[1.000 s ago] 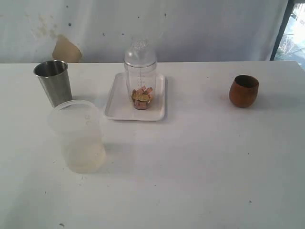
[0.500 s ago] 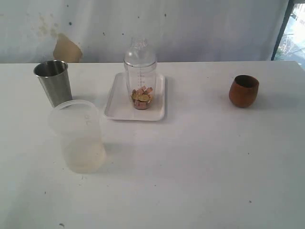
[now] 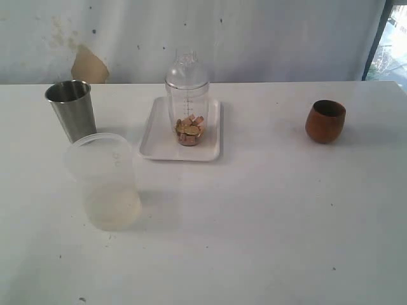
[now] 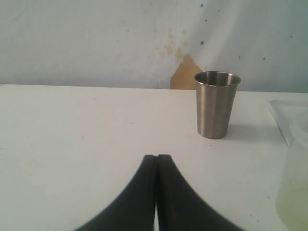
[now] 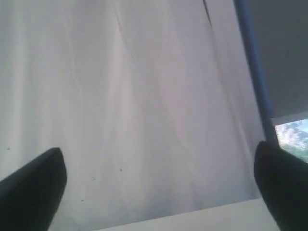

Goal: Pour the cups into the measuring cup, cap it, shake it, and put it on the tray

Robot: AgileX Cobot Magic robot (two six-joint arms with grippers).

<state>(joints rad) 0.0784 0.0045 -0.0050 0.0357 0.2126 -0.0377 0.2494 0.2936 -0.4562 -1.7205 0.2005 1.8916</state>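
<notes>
1. Exterior view: across the last second, nothing on the table [image 3: 267,210] has moved. Only the backdrop [image 3: 267,38] shows a slight ripple. No arm appears in this view. Judgement: no handling is in progress, and the layout matches the task's end state.
2. The tray [image 3: 156,145] lies left of centre, towards the far side of the table.
3. The frosted tub [image 3: 105,181] stands near left and is not part of the task.
4. The measuring cup [image 3: 187,105] stands upright on the tray. It is a clear cylinder with its black scale facing the camera.
5. The steel tumbler [image 3: 71,109] stands upright at far left, clear of the tray. Its contents cannot be seen.
6. The wooden cup [image 3: 325,121] stands upright at far right, well apart from the tray. Its interior is too dark to judge.
7. The cap [image 3: 187,70] is seated on the measuring cup.
8. Pink and yellow pieces [image 3: 189,130] lie in the base of the measuring cup.
9. The left gripper [image 4: 156,161] has its jaws pressed together and holds nothing. The tumbler is ahead of it, apart.
10. The right gripper [image 5: 158,151] has its jaws spread wide and holds nothing. It faces the backdrop.
</notes>
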